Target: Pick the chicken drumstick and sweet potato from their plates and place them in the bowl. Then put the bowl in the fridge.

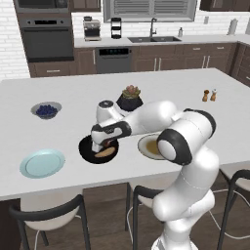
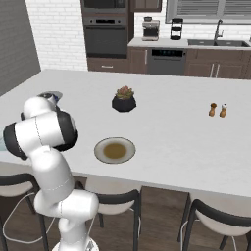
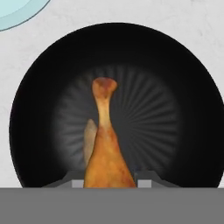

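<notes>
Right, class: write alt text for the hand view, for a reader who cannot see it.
The gripper holds a chicken drumstick, bone end forward, over a glossy black bowl. A sweet potato peeks from behind it; a light blue plate shows in one corner.

Gripper [image 1: 102, 146] hung right over black bowl [image 1: 98, 150], drumstick [image 3: 106, 151] btwn its jaws, sweet potato [image 1: 104, 153] already inside. Succulent pot [image 1: 129, 99] stood close behind the arm; light blue plate [image 1: 42, 162] left, beige plate [image 1: 150, 146] right. Counter [image 1: 185, 93] beyond lay open except for the shakers [image 1: 209, 95] and a bowl of blueberries.
</notes>
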Motion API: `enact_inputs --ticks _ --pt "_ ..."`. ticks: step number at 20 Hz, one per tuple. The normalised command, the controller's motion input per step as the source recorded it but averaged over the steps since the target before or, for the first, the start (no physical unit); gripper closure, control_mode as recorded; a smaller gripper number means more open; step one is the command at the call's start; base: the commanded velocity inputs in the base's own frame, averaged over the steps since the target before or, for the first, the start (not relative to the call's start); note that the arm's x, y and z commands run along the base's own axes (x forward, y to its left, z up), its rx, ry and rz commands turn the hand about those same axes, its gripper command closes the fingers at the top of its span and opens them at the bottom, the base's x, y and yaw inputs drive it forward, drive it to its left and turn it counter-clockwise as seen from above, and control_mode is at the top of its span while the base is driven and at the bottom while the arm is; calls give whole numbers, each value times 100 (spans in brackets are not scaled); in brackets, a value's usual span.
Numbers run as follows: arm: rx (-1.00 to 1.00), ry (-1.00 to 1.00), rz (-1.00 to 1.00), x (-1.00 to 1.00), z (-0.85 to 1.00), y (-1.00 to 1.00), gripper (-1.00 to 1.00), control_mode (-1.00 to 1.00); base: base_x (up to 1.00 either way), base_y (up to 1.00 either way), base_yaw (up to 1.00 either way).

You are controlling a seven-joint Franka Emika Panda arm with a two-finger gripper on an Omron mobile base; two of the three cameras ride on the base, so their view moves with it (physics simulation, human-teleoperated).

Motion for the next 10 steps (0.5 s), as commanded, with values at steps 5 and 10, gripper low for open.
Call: enact_inputs --ticks 5,10 --pt "0 0 0 0 -19 4 -100 -100 0 0 0" --pt "0 0 0 7 -20 0 -100 -100 0 0 0"
